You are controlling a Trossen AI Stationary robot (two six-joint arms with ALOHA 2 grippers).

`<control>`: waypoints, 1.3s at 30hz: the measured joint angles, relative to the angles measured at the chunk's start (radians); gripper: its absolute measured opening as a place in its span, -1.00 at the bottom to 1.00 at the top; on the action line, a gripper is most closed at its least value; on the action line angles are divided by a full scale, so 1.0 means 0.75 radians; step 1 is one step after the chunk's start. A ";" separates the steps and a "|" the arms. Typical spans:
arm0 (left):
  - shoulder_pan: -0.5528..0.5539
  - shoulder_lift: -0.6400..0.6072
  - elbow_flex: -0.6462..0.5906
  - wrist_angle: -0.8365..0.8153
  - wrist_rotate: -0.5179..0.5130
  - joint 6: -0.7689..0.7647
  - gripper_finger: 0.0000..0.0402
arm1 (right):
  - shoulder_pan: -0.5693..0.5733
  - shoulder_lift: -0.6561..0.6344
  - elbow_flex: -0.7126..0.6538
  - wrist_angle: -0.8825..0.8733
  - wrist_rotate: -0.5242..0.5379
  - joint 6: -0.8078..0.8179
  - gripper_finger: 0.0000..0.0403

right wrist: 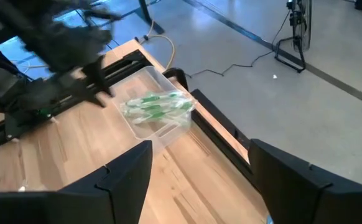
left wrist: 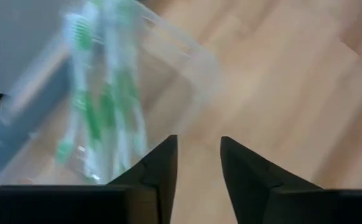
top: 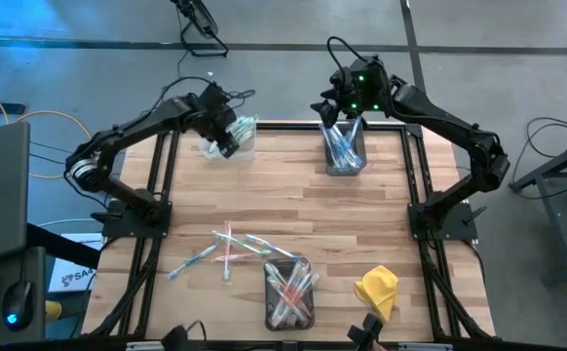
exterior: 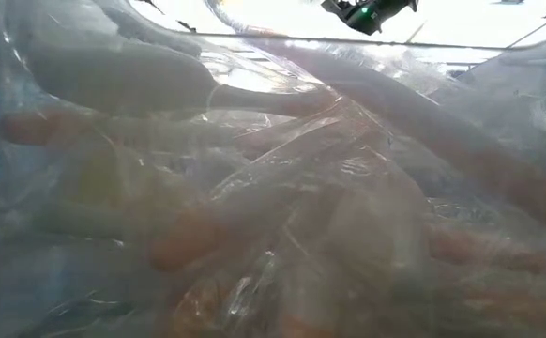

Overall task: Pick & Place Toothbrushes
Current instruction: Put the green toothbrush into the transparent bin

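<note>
A: Left gripper (top: 227, 139), position?

B: Far-left of the wooden slat table (top: 361, 219), at the near edge of the clear plastic bin holding green-accented white toothbrushes (top: 243, 130). In its wrist view the 2 dark fingers (left wrist: 159, 171) stand apart with bare wood in the gap. Jaws released, grasping nothing.

A: Right gripper (top: 340, 109)?

B: Far side, above the clear plastic bin of blue-accented white toothbrushes (top: 343, 144). Jaws partly open and empty. Its wrist view looks across to the green bin (right wrist: 156, 111), with the left arm blurred beside it.

A: Remaining toothbrushes?

B: Loose scatter of thin white toothbrushes with mixed accents (top: 227, 251) on the near-left boards, some crossing. Just right of them, a 3rd clear plastic bin with pink-red-accented toothbrushes (top: 289, 291) at the near edge.

A: Anything else?

B: Crumpled yellow cloth (top: 378, 289), near-right, apart from the bins. The low view is filled by clear plastic and blurred handles; nothing there can be told apart.
</note>
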 joint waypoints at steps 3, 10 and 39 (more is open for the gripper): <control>-0.070 -0.065 0.000 -0.129 0.001 0.001 -0.52 | 0.000 0.000 0.000 0.000 0.000 0.000 0.25; -0.286 -0.201 -0.001 -0.298 0.001 -0.075 -0.65 | 0.000 0.000 0.000 0.000 -0.046 0.000 0.21; -1.128 -0.028 -0.001 -0.286 -0.220 -0.474 -0.66 | 0.011 0.000 0.000 -0.014 -0.410 0.017 0.21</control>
